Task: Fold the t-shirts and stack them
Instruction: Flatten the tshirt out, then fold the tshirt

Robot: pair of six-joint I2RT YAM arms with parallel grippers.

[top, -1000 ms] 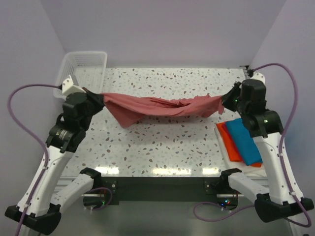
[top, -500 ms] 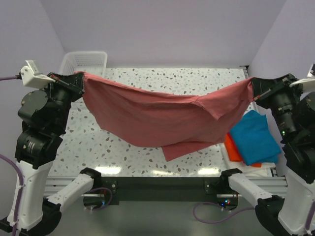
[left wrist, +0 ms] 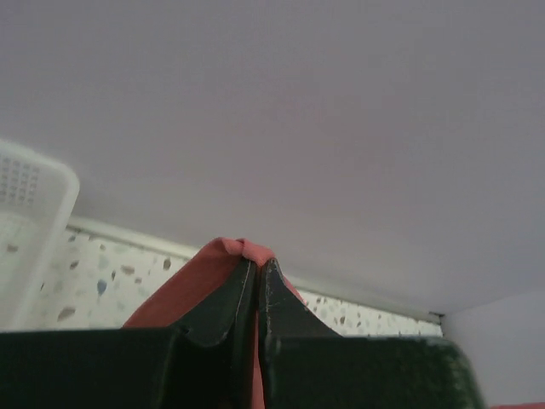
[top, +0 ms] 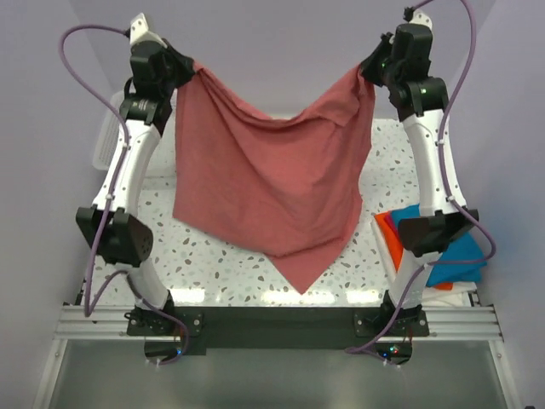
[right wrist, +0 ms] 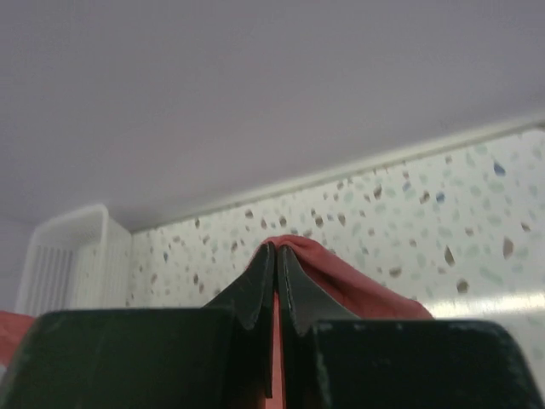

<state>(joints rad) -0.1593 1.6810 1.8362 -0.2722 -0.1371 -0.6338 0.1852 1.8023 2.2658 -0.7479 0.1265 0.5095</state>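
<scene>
Top external view: the red shirt [top: 272, 187] hangs in the air as a broad sheet, pinched at one upper corner by the left claw [top: 189, 70] and at the other by the right claw [top: 368, 72]. Its top edge sags between them, and its lowest tip points down over the middle of the tabletop [top: 213, 256], toward the near edge. Whether that tip touches the surface cannot be told from above. The teal shirt [top: 464, 260] lies folded on the orange shirt [top: 387, 232] by the near right corner. A basket [top: 106, 141] sits at the far left corner.

Both wrist views show the fingers closed tight on a small fold of red cloth. Which part of the shirt each corner is, shoulder or hem, is probably not readable here.

The step in hand looks like spreading the shirt so it can be laid flat for folding. To do it well, the claws should keep level with each other and draw a little farther apart to take out the sag. The hanging tip should land first, then the rest be laid down smoothly, clear of the stack on the right. A loosened grip on either side would let the sheet collapse.

Each arm stands stretched almost upright from its base at the near edge, with its wrist turned inward toward the other.
</scene>
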